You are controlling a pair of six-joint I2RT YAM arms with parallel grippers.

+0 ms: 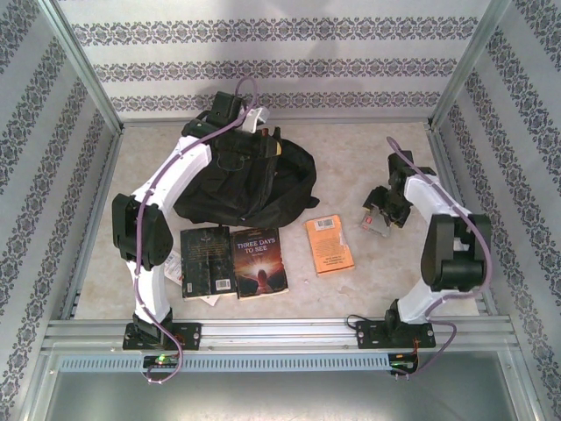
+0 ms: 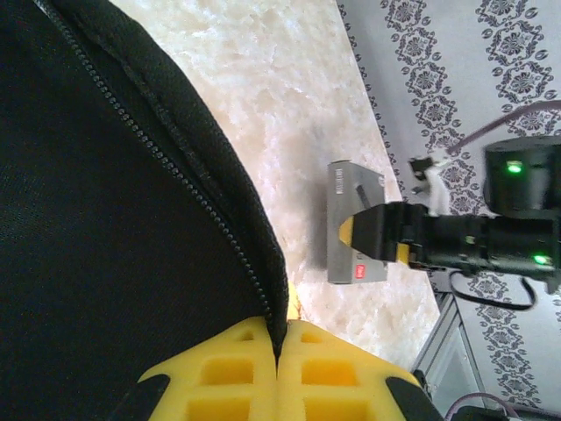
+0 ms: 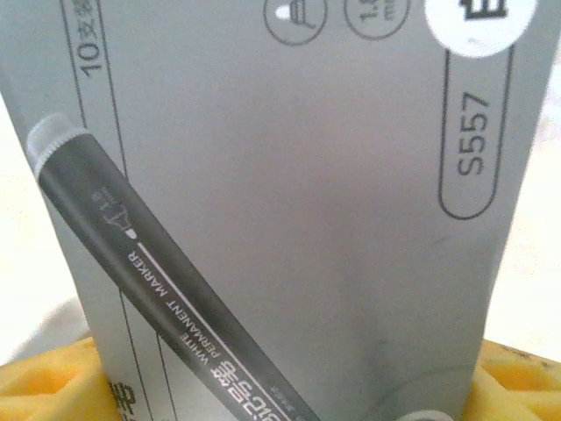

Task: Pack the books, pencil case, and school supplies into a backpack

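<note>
Marbled table [image 1: 351, 167]: backpack [image 1: 254, 189] rim is pinched by left gripper [image 2: 279, 351]; marker box [image 3: 289, 202] is straddled by right gripper [image 1: 379, 217], grip uncertain; lift seems next.

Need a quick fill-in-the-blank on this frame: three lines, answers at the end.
1. The left claw is shut on the zip edge of the black ____.
2. The grey box between the right claw's fingers is printed "white permanent ____".
3. Between the black book and the orange book lies the brown book, titled "Three Days to ____".
Missing words: backpack; marker; See.
</note>
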